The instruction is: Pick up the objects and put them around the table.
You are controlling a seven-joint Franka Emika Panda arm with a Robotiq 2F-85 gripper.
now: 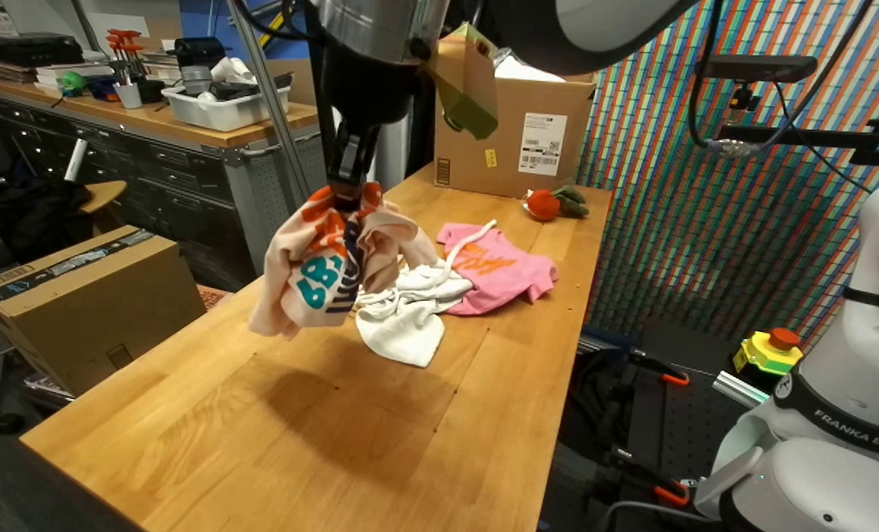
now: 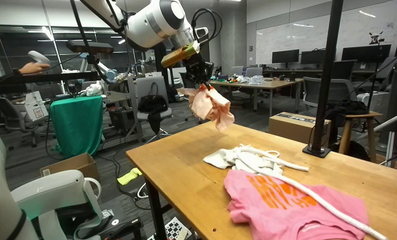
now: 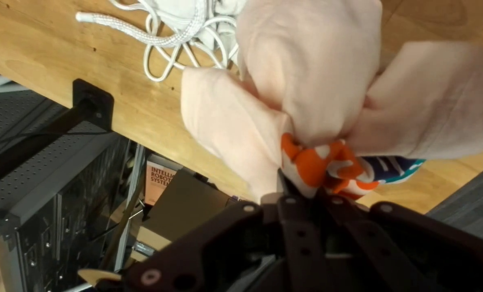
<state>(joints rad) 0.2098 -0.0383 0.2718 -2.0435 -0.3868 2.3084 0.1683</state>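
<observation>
My gripper is shut on the orange-teal-cream patterned cloth, which hangs bunched above the table. The wrist view has the cloth's cream folds spread ahead of the jaws, with an orange-printed part pinched at the fingertips. Beyond it on the tabletop lies the crumpled white-grey cloth, and beside that the pink cloth with orange print. A white curved strip runs across the pink cloth. Loops of thin white cord rest by the white-grey cloth.
A large cardboard box stands at the table's far end, with small red and green items before it. A black post on a base plate is fixed at one table edge. Another box sits beside the table.
</observation>
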